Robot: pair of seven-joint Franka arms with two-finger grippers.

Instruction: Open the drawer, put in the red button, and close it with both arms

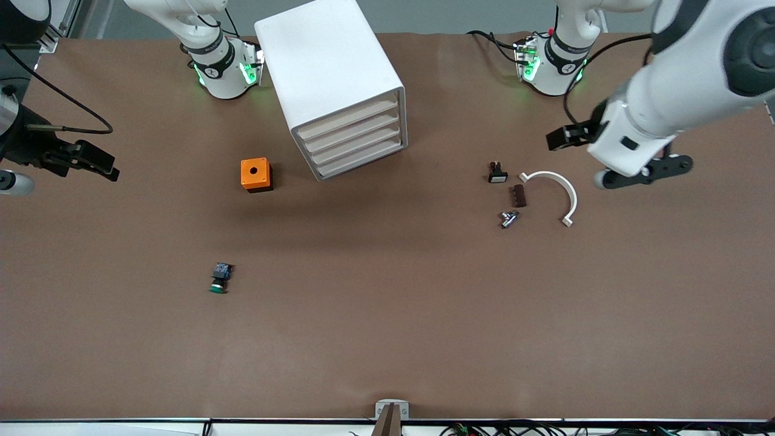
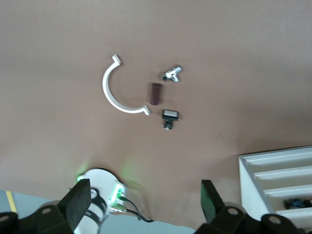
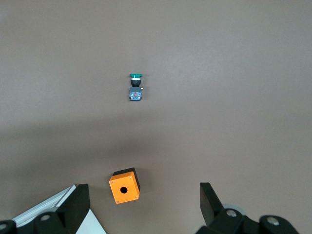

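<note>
Front view shows both arms high, each end effector spread wide and holding nothing: the left end effector [image 1: 645, 171] over the white half-ring [image 1: 560, 192] and small parts, the right end effector [image 1: 91, 160] over bare desk [image 1: 387, 339] at its own arm's end. The drawer [image 1: 348, 118] sits flush in the cabinet [image 1: 327, 54], like the three below it.

I can't find the red button on the desk. The left wrist view shows a small blue and dark thing [image 2: 296, 202] in a gap between drawer fronts, possibly the button, but I can't tell.

My worries:
- The green button [image 1: 219, 280], below the right end effector beside the orange box [image 1: 257, 174], has the same body; grabbing it by mistake is easy.
- Four identical fronts stacked close: a slightly low approach would catch the wrong drawer.
- The cabinet looks light; pulling without the other arm bracing it could drag the whole cabinet.
</note>
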